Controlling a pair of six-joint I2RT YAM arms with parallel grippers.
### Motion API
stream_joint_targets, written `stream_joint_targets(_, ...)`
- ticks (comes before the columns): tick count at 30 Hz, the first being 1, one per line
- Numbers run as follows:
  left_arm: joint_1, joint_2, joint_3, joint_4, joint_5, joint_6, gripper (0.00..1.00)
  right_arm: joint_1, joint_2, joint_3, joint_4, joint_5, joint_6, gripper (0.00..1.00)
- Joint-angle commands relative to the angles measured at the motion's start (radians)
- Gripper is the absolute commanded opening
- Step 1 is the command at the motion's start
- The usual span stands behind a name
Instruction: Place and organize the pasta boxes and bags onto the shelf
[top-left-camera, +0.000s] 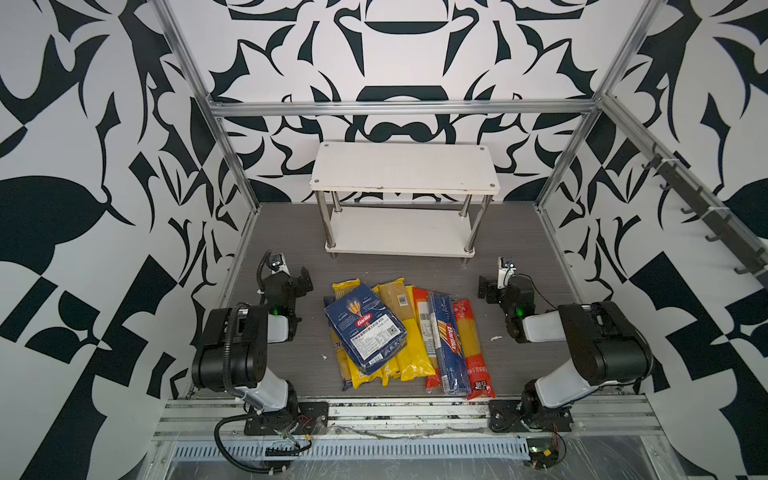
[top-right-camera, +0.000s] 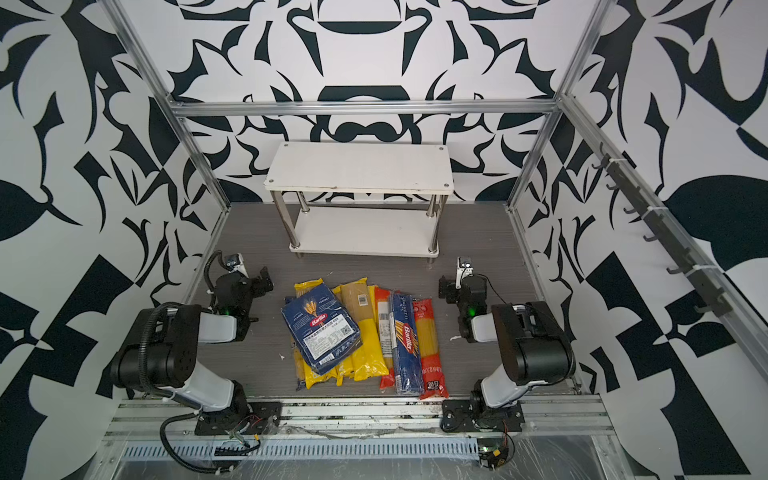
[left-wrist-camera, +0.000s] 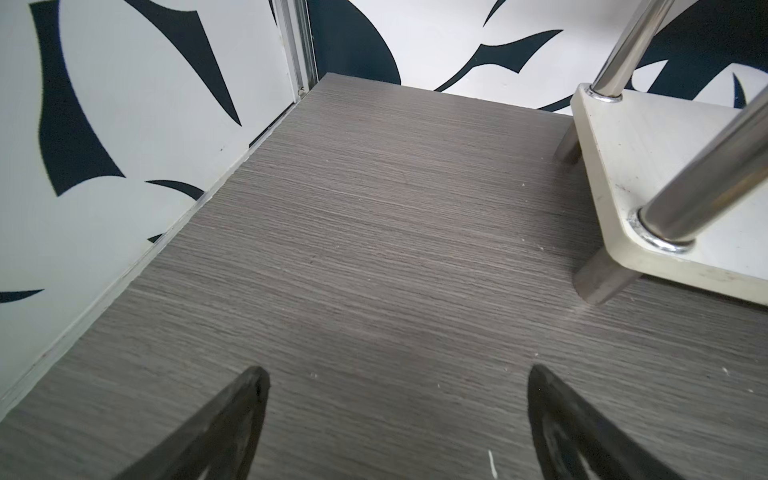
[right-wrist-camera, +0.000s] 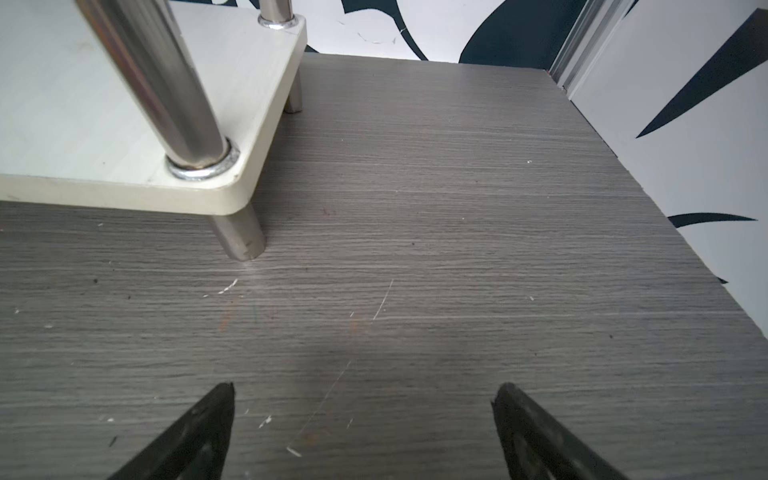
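**Two claws spread wide, pasta heaped between them, shelf just ahead**

In both top views the left claw (top-left-camera: 306, 279) (top-right-camera: 264, 281) and the right claw (top-left-camera: 484, 287) (top-right-camera: 444, 289) sit low over the grey worktop (top-left-camera: 286, 232) (top-right-camera: 249, 232). Each has its jaws apart and grips nothing. The pasta lies in one heap between the two claws, back from their tips toward the arm bases, and touches neither.

On the side of the heap nearer the left claw, a wide Barilla box (top-left-camera: 365, 328) (top-right-camera: 321, 328) lies flat and askew on top of the yellow bags (top-left-camera: 415, 353) (top-right-camera: 370, 353). On the side nearer the right claw, a narrow Barilla box (top-left-camera: 449, 340) (top-right-camera: 405, 340) lies lengthwise among the red bags (top-left-camera: 473, 345) (top-right-camera: 430, 345), with one showing at each side of it. The shelf (top-left-camera: 405, 168) (top-right-camera: 359, 166) stands ahead of both claws, spanning the gap between them and apart from the heap.

In the left wrist view, the left claw (left-wrist-camera: 397, 370) shows two dark fingertips spread wide, with only worktop (left-wrist-camera: 374, 249) between them. A corner of the shelf (left-wrist-camera: 665, 145), its lower board and two chrome posts, stands ahead of the claw on its inner side, not touching it.

In the right wrist view, the right claw (right-wrist-camera: 363, 384) also has its tips wide apart over the worktop (right-wrist-camera: 457, 249). A corner of the shelf (right-wrist-camera: 83, 104) stands ahead on the claw's inner side, near but apart. No pasta shows in either wrist view.
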Motion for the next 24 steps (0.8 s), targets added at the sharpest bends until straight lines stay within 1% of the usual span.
stream_joint_targets(1, 0.004, -0.007, 0.001, 0.027, -0.007, -0.009, 0.99, -0.001, -0.021, 0.019, 0.023, 0.001, 0.003, 1.0)
stream_joint_targets(24, 0.004, -0.005, 0.006, 0.019, 0.001, -0.006, 0.99, 0.0, -0.019, 0.022, 0.024, -0.002, 0.0, 1.0)
